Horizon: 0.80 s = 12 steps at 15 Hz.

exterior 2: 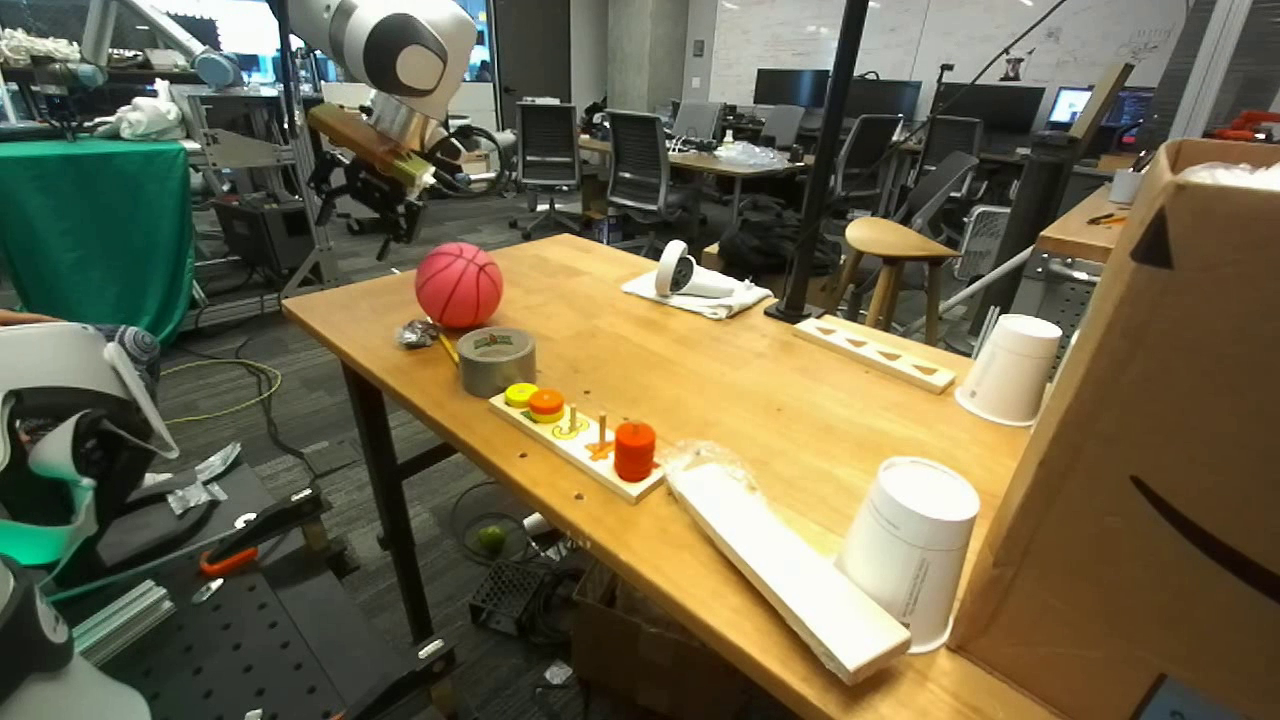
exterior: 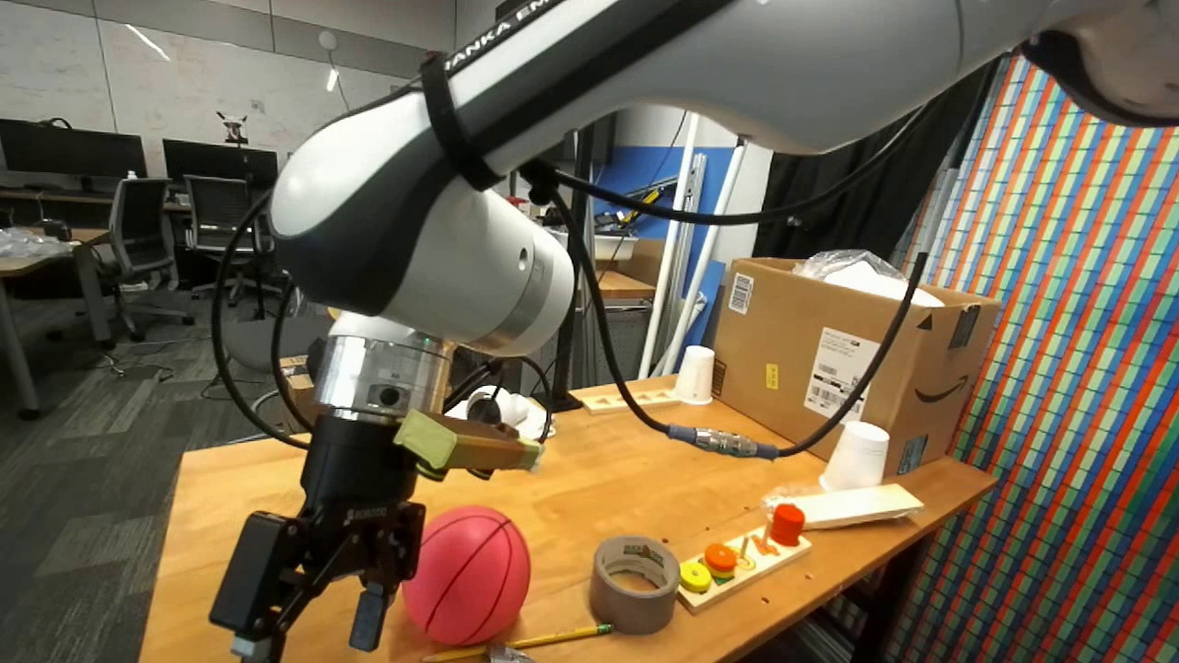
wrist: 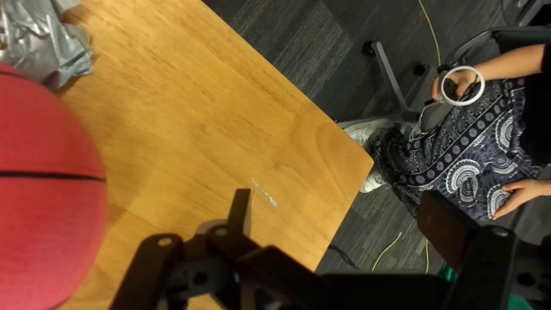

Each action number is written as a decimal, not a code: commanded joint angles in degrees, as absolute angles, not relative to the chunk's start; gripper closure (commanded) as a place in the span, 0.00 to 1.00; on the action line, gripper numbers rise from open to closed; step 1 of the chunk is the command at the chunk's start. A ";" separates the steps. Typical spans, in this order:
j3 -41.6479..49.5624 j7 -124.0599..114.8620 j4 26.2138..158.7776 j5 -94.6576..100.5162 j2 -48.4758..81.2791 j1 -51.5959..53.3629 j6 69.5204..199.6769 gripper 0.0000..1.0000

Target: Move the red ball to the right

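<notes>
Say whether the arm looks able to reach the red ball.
Probably yes: the open gripper hangs beside the red ball, nothing visible between them, though the ball may be too wide to grip.

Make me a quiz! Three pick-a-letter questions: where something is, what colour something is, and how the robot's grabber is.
1. Where is the tape roll?
A. On the floor
B. Between the ball and the peg toy
C. Inside the box

2. What colour is the ball?
A. Green
B. White
C. Pinkish red

3. How is the gripper?
A. Open, holding nothing
B. Shut on the ball
C. Shut on a cup

1 B: both exterior views show it there.
2 C: its skin is pinkish red with dark seams.
3 A: in the wrist view its jaws stand wide apart.
</notes>
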<state>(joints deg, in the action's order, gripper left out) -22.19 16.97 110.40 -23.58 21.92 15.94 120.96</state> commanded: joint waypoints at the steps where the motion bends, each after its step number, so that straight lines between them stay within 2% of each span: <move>1: -20.87 15.94 108.70 -24.87 24.24 14.22 118.80 0.00; 4: -16.36 13.55 111.42 -21.36 20.51 11.36 120.22 0.00; 12: -9.13 10.09 119.50 -4.66 -2.25 7.97 121.97 0.00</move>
<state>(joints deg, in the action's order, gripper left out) -10.02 12.27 113.61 -9.46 8.33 7.77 120.63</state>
